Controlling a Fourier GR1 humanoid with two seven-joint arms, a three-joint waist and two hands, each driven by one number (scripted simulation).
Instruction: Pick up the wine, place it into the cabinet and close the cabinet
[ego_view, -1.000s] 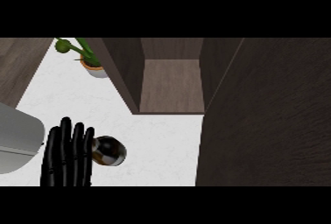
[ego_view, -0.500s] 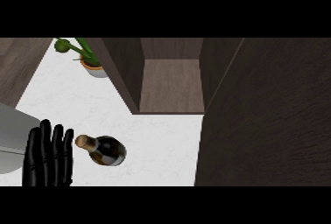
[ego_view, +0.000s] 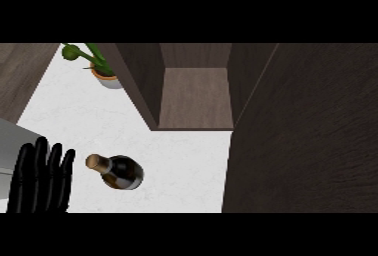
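Observation:
A dark wine bottle (ego_view: 122, 174) with a tan cork top stands on the white counter (ego_view: 184, 160), seen from above and leaning toward the upper left. My left hand (ego_view: 38, 185) is at the lower left, fingers straight and open, just left of the bottle and apart from it. The wooden cabinet (ego_view: 196, 100) stands open beyond the bottle, its inner shelf bare. Its dark door (ego_view: 310, 135) is swung wide and fills the right side. My right hand does not show.
A potted green plant (ego_view: 103, 70) sits at the back left beside the cabinet's side wall. A grey appliance edge (ego_view: 9, 145) juts in at the left, behind my left hand. A dark wooden wall runs along the upper left.
My left hand has slid leftward, uncovering the bottle it partly overlapped a second ago. The bottle and cabinet have not moved.

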